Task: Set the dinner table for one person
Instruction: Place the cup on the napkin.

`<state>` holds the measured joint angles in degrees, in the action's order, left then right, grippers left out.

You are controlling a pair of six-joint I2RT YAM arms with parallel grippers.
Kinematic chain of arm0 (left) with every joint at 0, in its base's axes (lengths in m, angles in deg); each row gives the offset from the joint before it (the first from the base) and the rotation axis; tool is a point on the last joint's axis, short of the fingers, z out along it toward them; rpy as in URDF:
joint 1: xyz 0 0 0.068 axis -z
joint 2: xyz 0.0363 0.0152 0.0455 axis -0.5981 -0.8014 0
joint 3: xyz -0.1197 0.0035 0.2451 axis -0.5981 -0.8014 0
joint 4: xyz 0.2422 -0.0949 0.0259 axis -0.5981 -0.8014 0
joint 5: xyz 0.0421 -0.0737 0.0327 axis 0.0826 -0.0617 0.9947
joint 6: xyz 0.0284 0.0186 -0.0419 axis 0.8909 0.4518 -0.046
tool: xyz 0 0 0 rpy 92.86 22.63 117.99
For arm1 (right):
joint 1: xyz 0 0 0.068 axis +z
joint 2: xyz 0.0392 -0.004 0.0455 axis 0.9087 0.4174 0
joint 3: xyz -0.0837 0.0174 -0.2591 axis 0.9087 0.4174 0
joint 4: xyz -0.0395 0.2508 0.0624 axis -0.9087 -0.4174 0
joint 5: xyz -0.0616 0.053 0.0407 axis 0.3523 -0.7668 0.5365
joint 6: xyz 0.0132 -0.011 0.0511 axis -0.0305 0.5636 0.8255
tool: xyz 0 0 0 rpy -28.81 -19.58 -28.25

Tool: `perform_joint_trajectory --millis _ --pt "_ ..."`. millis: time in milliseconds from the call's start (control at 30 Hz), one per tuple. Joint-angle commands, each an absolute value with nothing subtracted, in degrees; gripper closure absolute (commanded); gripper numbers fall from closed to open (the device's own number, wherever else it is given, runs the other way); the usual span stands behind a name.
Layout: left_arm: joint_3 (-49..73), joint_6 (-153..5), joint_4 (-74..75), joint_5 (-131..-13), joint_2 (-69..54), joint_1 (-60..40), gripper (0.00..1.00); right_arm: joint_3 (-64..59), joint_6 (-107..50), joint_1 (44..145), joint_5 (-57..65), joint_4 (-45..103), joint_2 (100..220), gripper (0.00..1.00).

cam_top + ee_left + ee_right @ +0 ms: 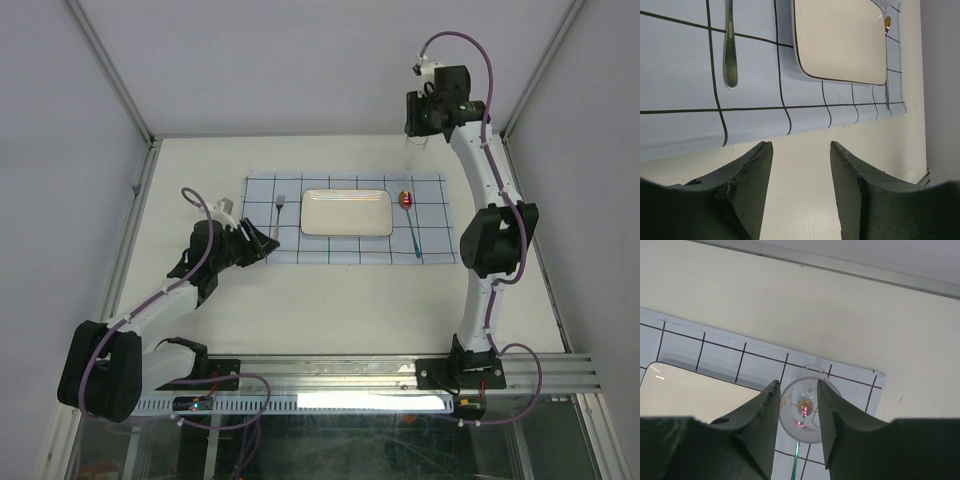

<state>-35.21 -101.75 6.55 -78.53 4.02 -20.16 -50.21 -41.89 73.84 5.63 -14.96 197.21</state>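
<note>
On the cream dinner table (350,300) lies a pale-blue grid cloth (262,195) with a white rectangular plate (347,212) in its middle. A fork (280,210) lies left of the plate, and a spoon (410,222) with a teal handle lies right of it. A clear glass (800,412) stands upright on the cloth's far right corner. My right gripper (797,382) hangs just above it, jaws apart, with the rim showing wider than the gap. My left gripper (801,145) is open over bare table by the cloth's near left edge, with the fork (730,55) beyond it.
Aluminium rails edge the table (800,190), and grey walls close it in on the left, right and back. The right arm (490,240) arches over the table's right side beside the cloth.
</note>
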Motion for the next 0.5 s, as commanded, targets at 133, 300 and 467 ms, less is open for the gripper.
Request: perform_joint_trajectory --millis 133,300,467 --pt "-32.29 -101.42 9.35 -77.51 3.45 -19.50 0.49 -52.14 -43.27 75.29 7.54 -2.43 191.54 0.61" --pt "-32.05 -101.34 9.30 -77.31 3.52 -19.34 0.49 -52.53 -44.23 75.39 8.32 0.73 189.14 0.60" --pt "-31.81 -101.26 9.35 -77.05 3.76 -19.16 0.49 -50.93 -44.46 75.69 9.00 5.82 185.93 0.59"
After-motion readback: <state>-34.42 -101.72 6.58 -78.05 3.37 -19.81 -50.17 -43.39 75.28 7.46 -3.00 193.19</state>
